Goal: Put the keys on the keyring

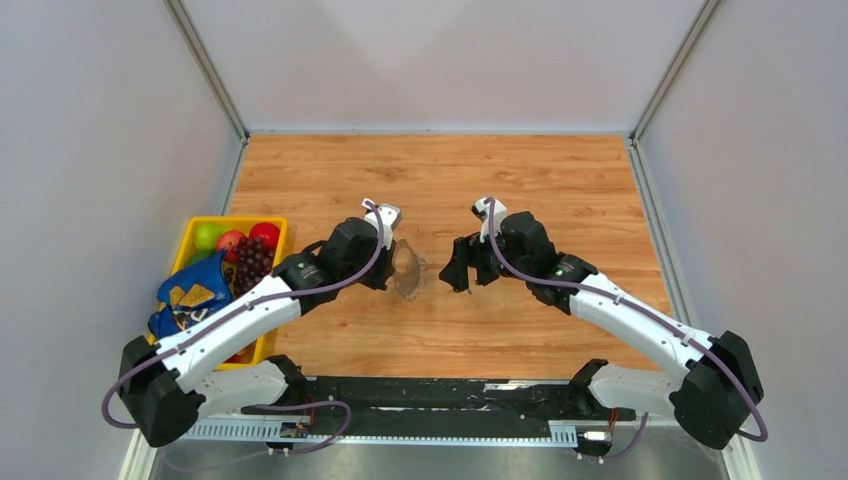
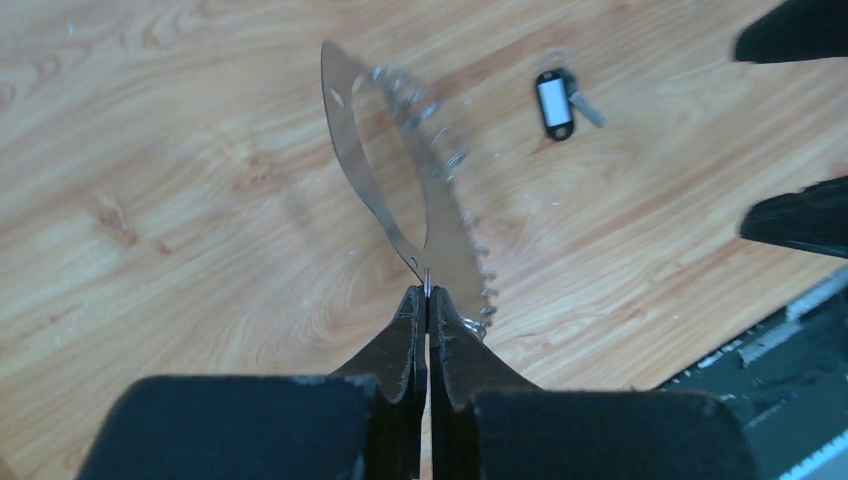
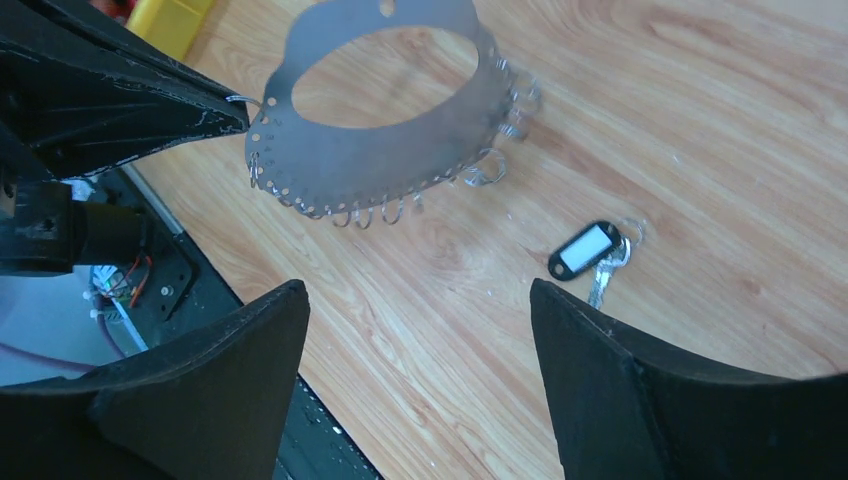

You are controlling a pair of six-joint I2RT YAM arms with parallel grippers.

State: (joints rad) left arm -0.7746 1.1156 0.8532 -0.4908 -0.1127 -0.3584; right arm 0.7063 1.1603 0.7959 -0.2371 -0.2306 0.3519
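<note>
Top view: left pincer [image 1: 391, 268] is clenched on the keyring [image 1: 406, 273], propping it up mid-worktop [image 1: 560, 180]. The right pincer [image 1: 458, 272] hangs just beside it.

Left wrist: the tips pinch the ring's rim, and the black-tagged key [image 2: 555, 103] lies loose on the wood, apart from it.

Right wrist: jaws spread wide, grasping nothing, above that key.

So I'd say the ring's secured, but the key isn't picked up or threaded yet.

Open gap btwn keyring [image 3: 400, 150] & key [image 3: 585, 250].
</note>
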